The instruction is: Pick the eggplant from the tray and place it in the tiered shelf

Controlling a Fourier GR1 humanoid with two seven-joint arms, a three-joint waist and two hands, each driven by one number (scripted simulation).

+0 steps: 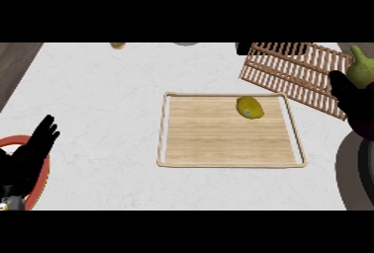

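Fingers of the black right hand [355, 106] curl round a green-topped dark eggplant [361, 66] at three o'clock; the left hand [33, 148] rests spread; the shallow wooden tray [230, 163] holds one yellow oval fruit [249, 107].

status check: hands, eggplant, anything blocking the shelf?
Left hand open, resting lower left. Right hand shut on eggplant, raised beside tiered shelf. Yellow fruit on tray. Nothing visible blocking the shelf.

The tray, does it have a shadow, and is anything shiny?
Head view: the tray casts only a thin, soft shadow along its left and bottom edges; the yellow fruit on it shows a small pale mark; the white counter is evenly lit, without glare.
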